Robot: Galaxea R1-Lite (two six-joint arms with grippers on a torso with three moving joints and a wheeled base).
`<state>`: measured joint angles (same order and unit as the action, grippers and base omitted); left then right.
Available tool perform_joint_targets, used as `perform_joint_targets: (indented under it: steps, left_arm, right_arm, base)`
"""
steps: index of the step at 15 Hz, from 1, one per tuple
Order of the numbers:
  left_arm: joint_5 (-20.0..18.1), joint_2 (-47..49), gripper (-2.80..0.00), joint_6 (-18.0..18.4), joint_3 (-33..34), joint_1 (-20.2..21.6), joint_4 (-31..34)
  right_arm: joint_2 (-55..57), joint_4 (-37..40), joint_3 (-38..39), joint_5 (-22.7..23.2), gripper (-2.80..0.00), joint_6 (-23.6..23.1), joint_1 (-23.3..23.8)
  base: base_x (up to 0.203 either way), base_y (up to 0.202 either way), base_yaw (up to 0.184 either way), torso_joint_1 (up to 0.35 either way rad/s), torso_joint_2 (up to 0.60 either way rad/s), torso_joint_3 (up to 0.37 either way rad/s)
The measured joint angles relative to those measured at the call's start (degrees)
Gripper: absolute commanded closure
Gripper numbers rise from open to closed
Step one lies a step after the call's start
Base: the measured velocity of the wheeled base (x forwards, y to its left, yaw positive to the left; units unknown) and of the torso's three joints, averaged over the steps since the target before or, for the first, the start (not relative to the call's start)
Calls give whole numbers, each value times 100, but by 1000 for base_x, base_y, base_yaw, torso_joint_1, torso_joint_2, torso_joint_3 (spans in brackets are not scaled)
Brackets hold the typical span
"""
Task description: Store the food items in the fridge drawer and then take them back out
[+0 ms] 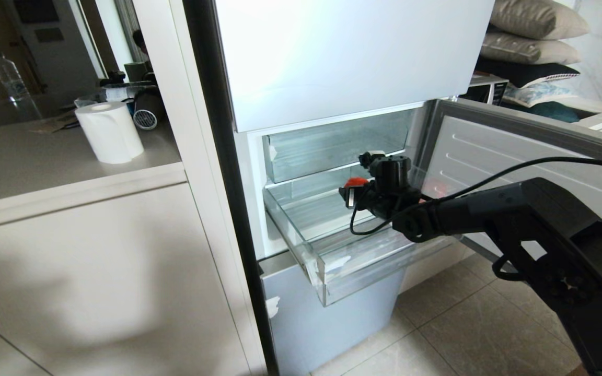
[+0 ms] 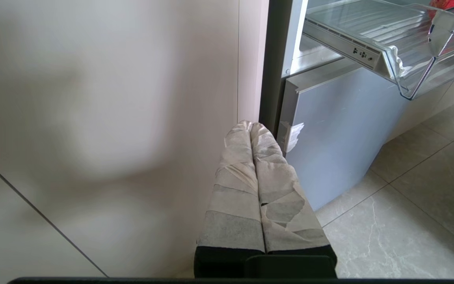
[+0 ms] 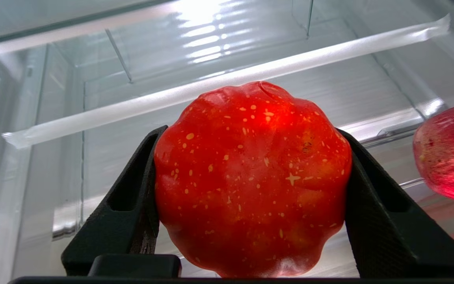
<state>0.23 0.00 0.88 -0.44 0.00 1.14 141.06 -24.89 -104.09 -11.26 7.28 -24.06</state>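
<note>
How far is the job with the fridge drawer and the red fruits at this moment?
The fridge drawer is already pulled open, and one red fruit shows at the side of the right wrist view. In hand: the right tool grips a second red fruit over the drawer. Whether it goes in or comes out cannot be told. The left tool is parked, shut, beside the fridge.

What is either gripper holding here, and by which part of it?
The right gripper holds a red apple by its two opposite sides, over the fridge drawer. The left gripper is shut and holds nothing.
</note>
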Motion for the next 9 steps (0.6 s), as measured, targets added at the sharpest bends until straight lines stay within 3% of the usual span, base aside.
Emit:
perform_joint_targets:
  steps: [5,9]
  left_arm:
    - [2,0,0,0,0,0,1]
    - [2,0,0,0,0,0,1]
  right_arm:
    - [307,851,-697,51,0,43,6]
    - [354,1242,-792,167,0,54,31]
  base:
    - [0,0,0,0,0,0]
    - [0,0,0,0,0,0]
